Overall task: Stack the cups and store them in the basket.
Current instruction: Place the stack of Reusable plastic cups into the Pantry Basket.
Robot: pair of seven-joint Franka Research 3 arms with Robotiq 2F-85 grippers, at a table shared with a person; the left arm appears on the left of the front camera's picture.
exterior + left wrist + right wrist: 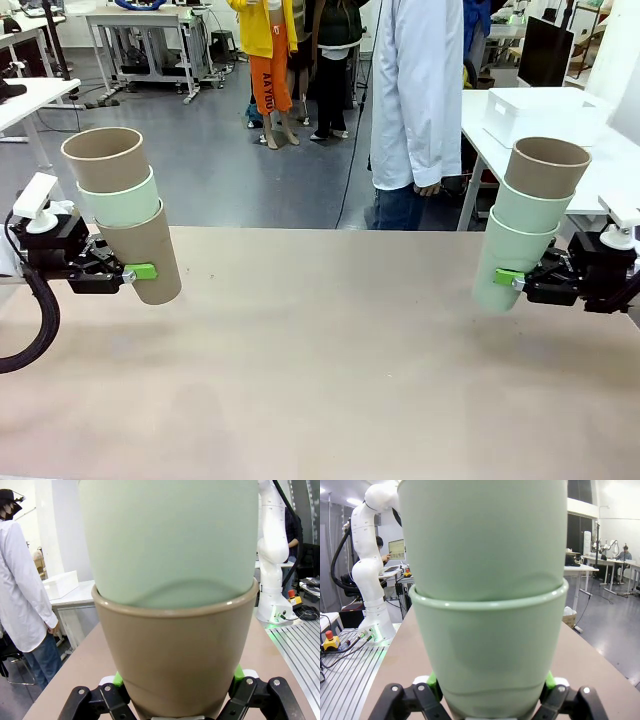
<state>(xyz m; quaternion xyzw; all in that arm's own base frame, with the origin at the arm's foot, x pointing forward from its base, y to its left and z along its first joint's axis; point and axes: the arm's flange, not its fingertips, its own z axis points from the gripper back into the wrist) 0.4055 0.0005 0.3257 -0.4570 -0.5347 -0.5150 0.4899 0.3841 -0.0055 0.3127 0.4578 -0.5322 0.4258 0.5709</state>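
Stacking done, I grip a stack in my left gripper (140,272) and another in my right (510,278), above the table (330,350); the basket (535,115) must come nearer.

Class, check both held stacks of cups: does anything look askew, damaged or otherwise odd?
The left stack leans, its top towards picture left; the right stack leans towards picture right. Both look neatly nested, and I see no damage.
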